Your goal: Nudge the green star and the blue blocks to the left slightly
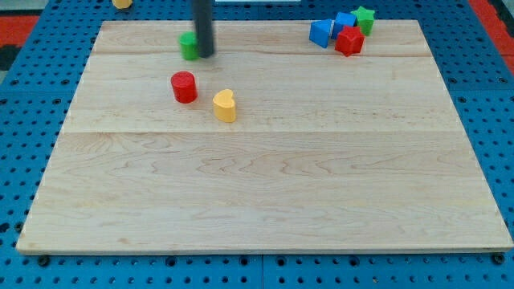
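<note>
1. Green and blue make up your target: the green star-shaped block (pixel 365 18) and two blue blocks sit bunched near the top right corner of the pale wooden board (pixel 265 193), well apart from my tip (pixel 206 55)

2. From my tip the cluster lies far off toward the view's right and a little higher; that is the relation the coming move turns on. To nudge those blocks leftward, you likely need my tip on the cluster's right flank first, so it has to travel past or around the group before any push

3. My tip is the bare end of a dark rod; it has nothing to open or close and holds nothing. It stands just beside a small green block (pixel 189 46), on that block's right; whether the two touch you cannot tell

4. Within the cluster, the angular blue block (pixel 321 33) is leftmost, the squarer blue block (pixel 345 21) sits between it and the star, and a red star-like block (pixel 349 40) crowds against their lower side, so it may get dragged along

5. Count: two blue, two green (star and small block), two red (the star-like one and a red cylinder (pixel 184 87)), one yellow heart-shaped block (pixel 226 105) on the board, plus a yellow scrap (pixel 121 3) beyond the top edge, shape unclear
</note>
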Tool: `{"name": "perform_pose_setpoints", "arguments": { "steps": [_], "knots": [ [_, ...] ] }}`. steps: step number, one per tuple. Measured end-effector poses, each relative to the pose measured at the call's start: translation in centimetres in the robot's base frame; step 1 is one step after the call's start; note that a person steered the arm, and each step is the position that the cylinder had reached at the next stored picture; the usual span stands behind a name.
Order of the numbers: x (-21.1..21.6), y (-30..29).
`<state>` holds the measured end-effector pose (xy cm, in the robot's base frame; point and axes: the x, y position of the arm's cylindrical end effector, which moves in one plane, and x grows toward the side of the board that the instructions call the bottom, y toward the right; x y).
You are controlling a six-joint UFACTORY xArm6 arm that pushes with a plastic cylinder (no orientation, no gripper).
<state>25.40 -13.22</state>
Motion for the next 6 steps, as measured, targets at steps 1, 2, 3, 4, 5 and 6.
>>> {"name": "perform_pose_setpoints", "arguments": {
  "steps": [1,2,3,4,5,6],
  "knots": [
    [-3.6,-5.0],
    [-2.9,-3.2],
    [-2.8,-1.9],
    [-2.4,-1.7],
    [2.8,6.9],
    [4.7,19.1]
  ]
}}
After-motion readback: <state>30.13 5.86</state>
